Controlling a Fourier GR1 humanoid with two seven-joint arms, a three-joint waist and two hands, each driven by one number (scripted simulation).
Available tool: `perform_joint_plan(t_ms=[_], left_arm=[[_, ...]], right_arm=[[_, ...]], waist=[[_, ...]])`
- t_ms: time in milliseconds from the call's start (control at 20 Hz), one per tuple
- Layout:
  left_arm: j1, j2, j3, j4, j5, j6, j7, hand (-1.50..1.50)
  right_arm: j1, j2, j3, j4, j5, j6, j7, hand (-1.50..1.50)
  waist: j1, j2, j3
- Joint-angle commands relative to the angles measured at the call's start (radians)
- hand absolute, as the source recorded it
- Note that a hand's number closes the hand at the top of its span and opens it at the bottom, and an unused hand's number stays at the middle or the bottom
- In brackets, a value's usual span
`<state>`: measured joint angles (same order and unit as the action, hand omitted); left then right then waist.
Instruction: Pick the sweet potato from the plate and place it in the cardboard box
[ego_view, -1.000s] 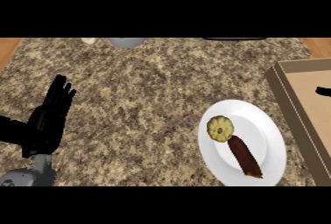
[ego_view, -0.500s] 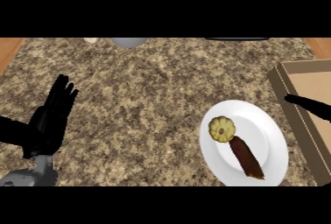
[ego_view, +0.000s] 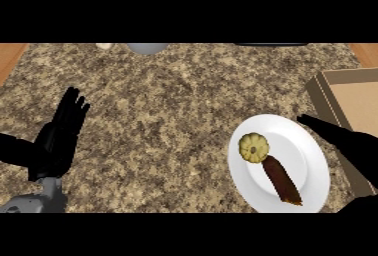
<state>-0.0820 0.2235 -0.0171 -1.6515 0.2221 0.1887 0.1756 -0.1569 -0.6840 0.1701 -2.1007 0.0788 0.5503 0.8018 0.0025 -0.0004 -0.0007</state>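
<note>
The right hand (ego_view: 348, 144) hangs straight-fingered over the plate's (ego_view: 247, 184) right rim, near the sweet potato (ego_view: 281, 180); the left hand (ego_view: 59, 137) rests open at left.

I count one white plate (ego_view: 306, 150) at the lower right. On it I see one sweet potato (ego_view: 282, 181) and one round yellow thing (ego_view: 254, 147). There is one cardboard box (ego_view: 360, 107) at the right edge. I count two hands: the left hand (ego_view: 59, 137) and the right hand (ego_view: 347, 142).

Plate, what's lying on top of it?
A brown sweet potato and a round yellow vegetable lie on the plate. The right hand covers a bit of its right rim.
</note>
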Motion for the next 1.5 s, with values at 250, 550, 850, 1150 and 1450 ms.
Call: perform_joint_plan(t_ms=[250,550,850,1150,1450], left_arm=[[-0.001,-0.003,0.047,0.009,-0.01,-0.055,-0.002,0.0],[-0.057,-0.051,0.048,0.109,-0.047,-0.049,-0.053,0.0],[-0.013,-0.027,0.072,-0.015,-0.034,-0.075,0.047,0.0],[-0.012,-0.077,0.042,-0.03,-0.084,-0.048,0.06,0.0],[-0.04,-0.098,0.056,0.005,-0.099,-0.038,0.042,0.0]], right_arm=[[0.068,0.156,0.052,0.018,0.174,0.032,-0.001,-1.5],[0.147,0.155,-0.033,-0.034,0.208,0.067,-0.082,-1.5],[0.037,0.293,0.035,0.122,0.336,0.053,-0.08,-1.5],[0.116,0.307,-0.015,0.095,0.367,0.106,-0.154,-1.5],[0.119,0.365,0.067,0.177,0.54,0.035,-0.193,-1.5]], waist=[[-0.003,0.0,0.001],[-0.01,0.0,0.001],[0.001,0.0,0.001],[-0.003,0.0,0.001],[-0.003,0.0,0.001]])
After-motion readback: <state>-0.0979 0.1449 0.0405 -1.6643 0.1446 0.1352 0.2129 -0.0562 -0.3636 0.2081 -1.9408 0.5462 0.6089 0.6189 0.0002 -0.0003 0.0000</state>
